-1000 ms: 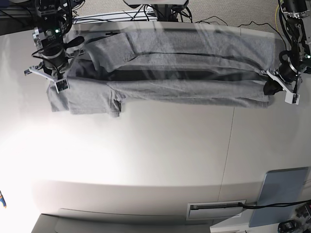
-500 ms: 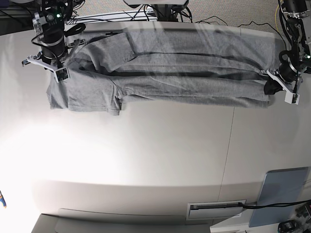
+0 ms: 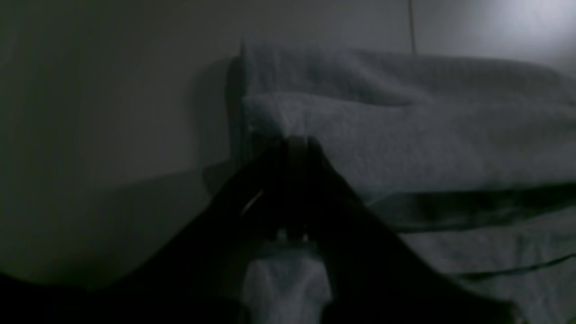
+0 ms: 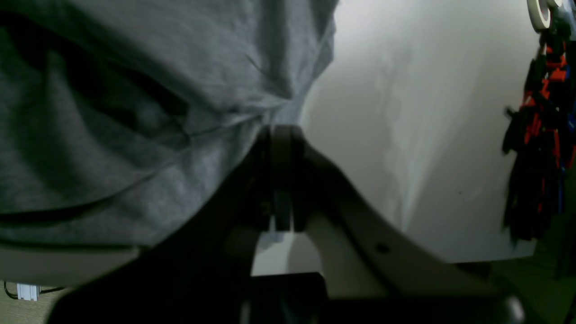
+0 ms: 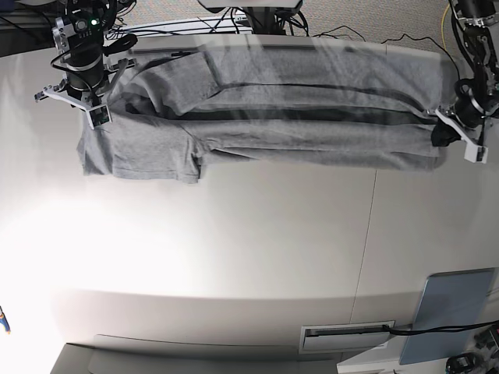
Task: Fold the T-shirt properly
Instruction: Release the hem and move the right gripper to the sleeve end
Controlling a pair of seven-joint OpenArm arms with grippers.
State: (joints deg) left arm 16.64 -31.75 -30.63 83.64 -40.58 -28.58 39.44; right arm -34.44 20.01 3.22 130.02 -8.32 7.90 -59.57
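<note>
Pale white table (image 5: 257,234) catching bright glare on one side, grey T-shirt (image 5: 273,125) lying stretched lengthwise across its far edge, one sleeve spreading flat

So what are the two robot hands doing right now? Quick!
Left gripper: closed, pinching an edge of the T-shirt.
Right gripper: closed, pinching the T-shirt's other end.

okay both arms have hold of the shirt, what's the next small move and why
Probably open both grippers and let go of the gripped edge along the far side of the table. The left gripper and right gripper are each shut on an end of the T-shirt, which hangs stretched between them in long sagging folds, one sleeve lying flat.
</note>
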